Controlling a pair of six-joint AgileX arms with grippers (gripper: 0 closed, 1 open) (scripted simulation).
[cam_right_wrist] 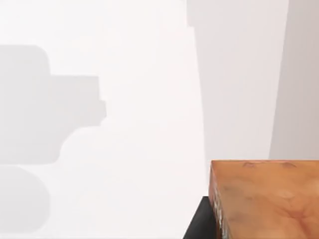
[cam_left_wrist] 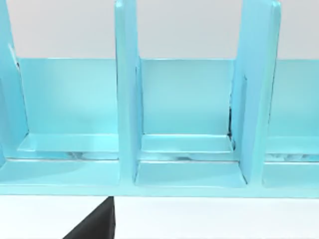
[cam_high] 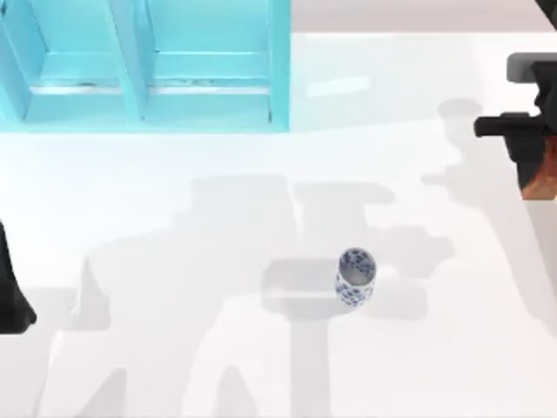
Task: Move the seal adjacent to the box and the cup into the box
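Seal [cam_high: 538, 174] sits clamped in your right pincer [cam_high: 533, 165], at the surface's [cam_high: 218, 366] right edge, well apart from the cup [cam_high: 355, 277]. Carry it level, lower gently beside the box, then release. Left pincer [cam_high: 13, 296] idles far left; its opening can't be told.

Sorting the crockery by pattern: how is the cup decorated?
The cup is white with a dense blue porcelain-style pattern, pale inside; best in the top view.

cup [cam_high: 355, 277]: blue-patterned white (pale inside); seal [cam_right_wrist: 266, 199]: reddish-brown; shelf [cam_high: 148, 65]: cyan
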